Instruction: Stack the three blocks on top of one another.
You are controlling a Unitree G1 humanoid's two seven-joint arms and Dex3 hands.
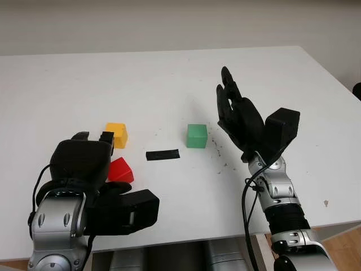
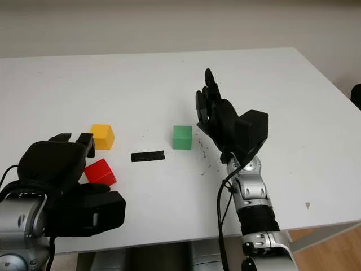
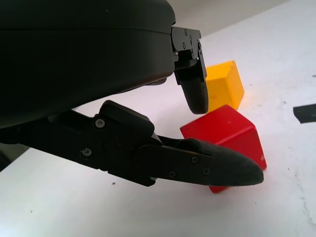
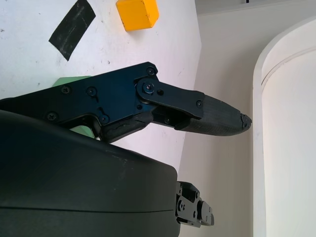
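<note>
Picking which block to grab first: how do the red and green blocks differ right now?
The red block sits turned askew beside the open left hand; the green block sits squarer, left of the open right hand. Red is nearer the table's front edge. Both are unstacked cubes.

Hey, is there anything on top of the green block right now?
No, the green block has a bare top. The right robot hand is open beside it; the block's far side is hidden.

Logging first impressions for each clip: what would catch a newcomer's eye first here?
Three separate blocks on the white table, none stacked: a yellow block, a red block just nearer the robot, and a green block further right, with a strip of black tape between. The left robot hand hovers open by the red block; the right robot hand is raised, open, beside the green block.
</note>
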